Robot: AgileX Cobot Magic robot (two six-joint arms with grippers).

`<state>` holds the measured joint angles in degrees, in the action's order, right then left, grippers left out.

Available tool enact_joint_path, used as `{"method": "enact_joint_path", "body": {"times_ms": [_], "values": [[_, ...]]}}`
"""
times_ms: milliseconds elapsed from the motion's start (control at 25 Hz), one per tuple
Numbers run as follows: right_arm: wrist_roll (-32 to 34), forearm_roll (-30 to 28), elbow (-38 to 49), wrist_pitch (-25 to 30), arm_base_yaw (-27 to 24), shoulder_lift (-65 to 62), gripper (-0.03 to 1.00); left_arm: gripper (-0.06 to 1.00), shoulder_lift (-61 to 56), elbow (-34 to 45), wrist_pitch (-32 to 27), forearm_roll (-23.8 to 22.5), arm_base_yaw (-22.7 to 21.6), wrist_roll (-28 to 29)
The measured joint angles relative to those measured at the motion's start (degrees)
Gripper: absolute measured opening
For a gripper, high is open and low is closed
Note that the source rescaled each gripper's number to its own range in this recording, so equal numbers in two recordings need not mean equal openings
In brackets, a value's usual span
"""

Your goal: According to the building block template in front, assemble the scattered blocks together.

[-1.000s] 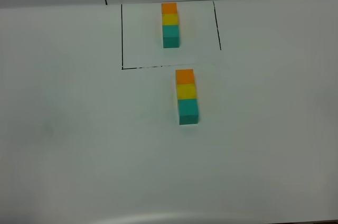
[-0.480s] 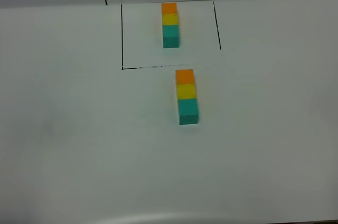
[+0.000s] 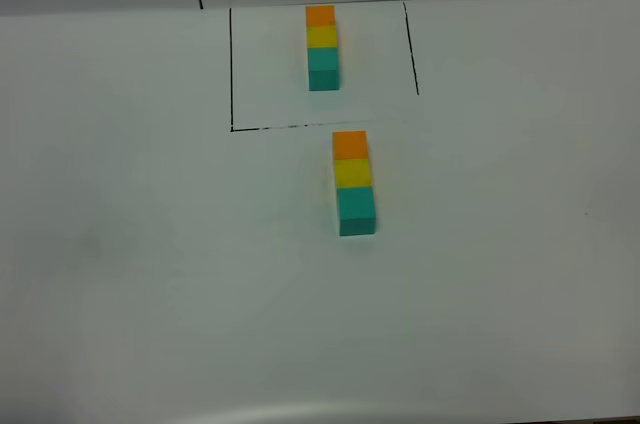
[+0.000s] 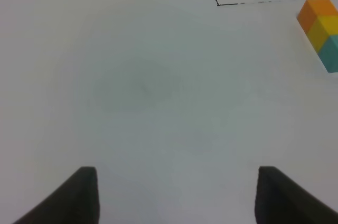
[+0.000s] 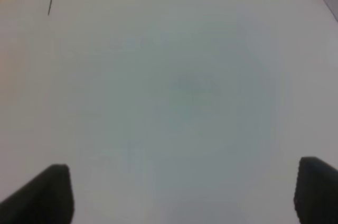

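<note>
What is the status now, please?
Both jaws open, empty. Scattered blocks joined: orange, yellow, teal, matching template. Nothing in the way.

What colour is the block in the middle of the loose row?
Yellow, clearest in the high view.

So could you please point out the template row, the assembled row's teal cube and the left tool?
template row (image 3: 322, 47), exterior high view, yellow middle cube.
teal cube (image 3: 356, 206), exterior high view, top face.
left tool (image 4: 177, 195), left wrist view, gap between fingertips.

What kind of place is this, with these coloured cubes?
Probably a robot test bench: a plain white tabletop, a thin black drawn frame around a small orange-yellow-teal cube row, and a matching larger cube row nearby.
</note>
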<state>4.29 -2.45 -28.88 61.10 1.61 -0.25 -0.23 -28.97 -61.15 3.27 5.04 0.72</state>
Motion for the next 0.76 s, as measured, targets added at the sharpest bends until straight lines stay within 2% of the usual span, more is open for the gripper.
{"method": "enact_joint_path", "body": {"times_ms": [760], "values": [[-0.06,0.00,0.00,0.00,0.00,0.00,0.70,0.35,0.00,0.00,0.00,-0.06,0.00,0.00]]}}
